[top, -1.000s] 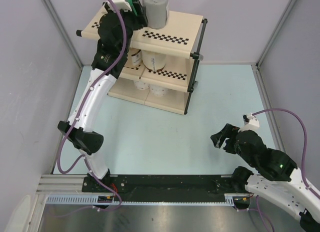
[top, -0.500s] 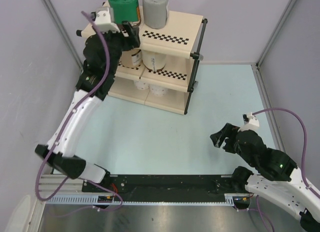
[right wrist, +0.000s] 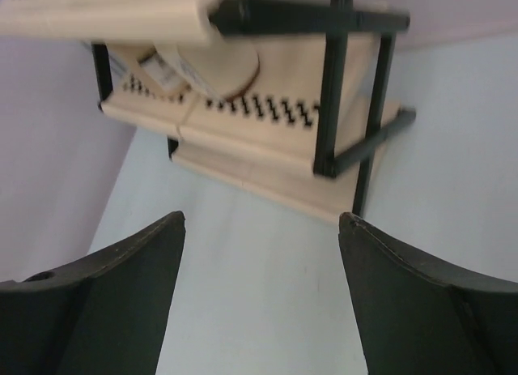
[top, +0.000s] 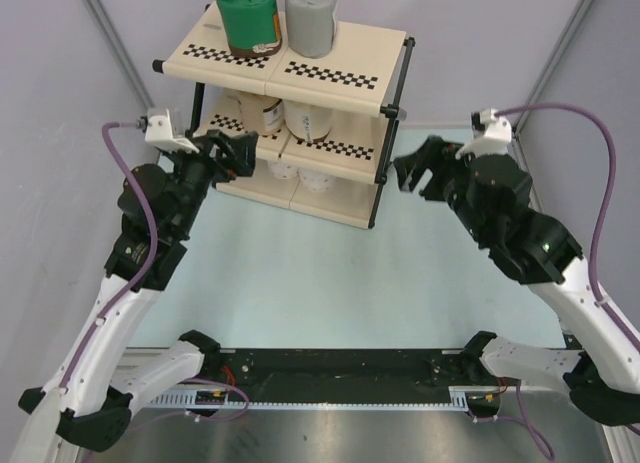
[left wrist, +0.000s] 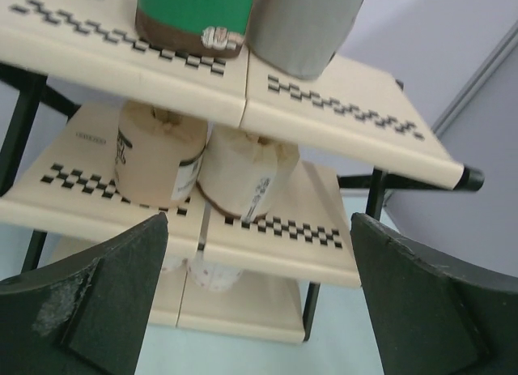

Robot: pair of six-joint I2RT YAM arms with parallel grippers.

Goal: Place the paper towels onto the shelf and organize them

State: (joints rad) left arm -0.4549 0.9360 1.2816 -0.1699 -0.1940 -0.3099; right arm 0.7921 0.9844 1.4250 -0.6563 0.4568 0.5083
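Your left hand (top: pixel 232 149) and right hand (top: pixel 418 173) gape empty beside the shelf (top: pixel 330 78); steer clear of the far green roll (top: pixel 248 19).

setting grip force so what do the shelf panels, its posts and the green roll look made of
Shelf panels: beige plastic, seemingly; smooth matt faces, rounded moulded edges. Posts: probably painted metal tube; thin, black, slightly shiny. Green roll: paper towel in a green wrapper, likely film; a printed label shows.

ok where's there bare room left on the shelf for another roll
Top tier of the beige three-tier shelf is bare between the grey paper-towel roll and the right black post; the middle tier, right of its two tan rolls. Crowded toward the left.
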